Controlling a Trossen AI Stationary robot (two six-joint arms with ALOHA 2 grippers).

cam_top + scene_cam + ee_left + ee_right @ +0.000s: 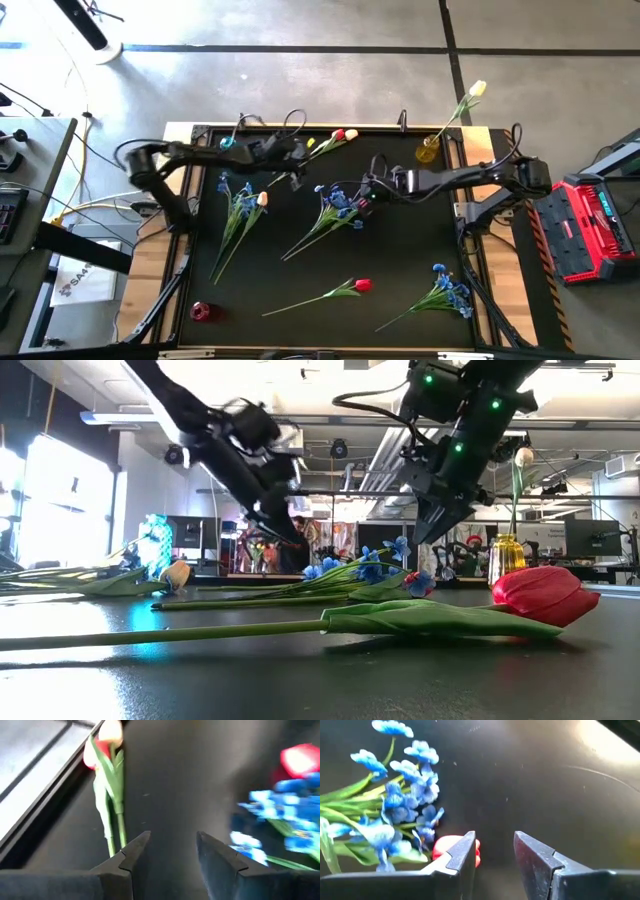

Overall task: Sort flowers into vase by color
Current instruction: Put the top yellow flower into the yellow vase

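At the table's (200,215) near left corner stands a small red vase (201,311). Toward the left edge lies a bunch of blue sprays with an orange-tipped tulip (243,204), its stems pointing toward the near edge. The left gripper (296,157) hangs near the far edge, left of centre, fingers (131,854) parted with nothing between them. Just beyond it, by the far edge, lie a red tulip and a cream-yellow tulip side by side (340,136), their stems reaching back toward that gripper; in the left wrist view these stems run just beside one finger, not between the two.

At the table's middle lies a second blue spray bunch with a red bloom (338,204) among its blossoms. The right gripper (378,187) hovers just beside these blossoms on their right, fingers (461,853) apart and empty. A single red tulip (360,285) lies toward the near edge at the centre, stem pointing left. A third blue spray (448,290) rests near the near right corner. At the far right corner stands a yellow vase (428,150) holding one cream-yellow tulip (477,89) that leans out past the far edge.
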